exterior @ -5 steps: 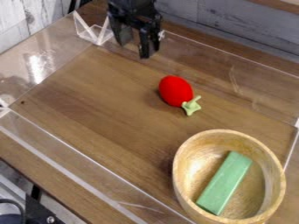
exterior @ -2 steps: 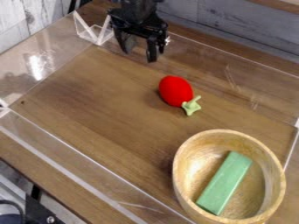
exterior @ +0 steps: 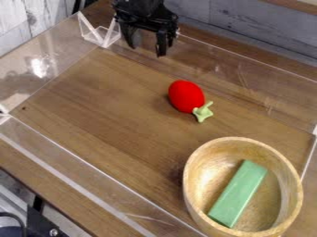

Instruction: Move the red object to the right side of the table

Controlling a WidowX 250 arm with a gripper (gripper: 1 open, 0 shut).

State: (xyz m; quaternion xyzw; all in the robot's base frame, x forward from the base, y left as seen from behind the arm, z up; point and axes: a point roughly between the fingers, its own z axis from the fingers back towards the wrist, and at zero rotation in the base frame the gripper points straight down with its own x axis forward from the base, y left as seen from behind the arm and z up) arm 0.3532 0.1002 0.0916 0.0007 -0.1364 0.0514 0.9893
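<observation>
The red object (exterior: 187, 95), a small rounded toy fruit with a pale-green leafy stem pointing toward the lower right, lies near the middle of the wooden table (exterior: 111, 120). My black gripper (exterior: 145, 42) hangs at the far edge of the table, up and to the left of the fruit and well apart from it. Its fingers point down and stand open with nothing between them.
A round wooden bowl (exterior: 201, 187) sits at the near right corner with a green rectangular block (exterior: 238, 193) lying inside it. Low clear acrylic walls (exterior: 74, 176) border the tabletop. A clear bracket (exterior: 99, 33) stands at the far left by the gripper.
The gripper has shifted slightly at the far edge, rising a little toward the back. The red fruit, bowl and block have not moved.
</observation>
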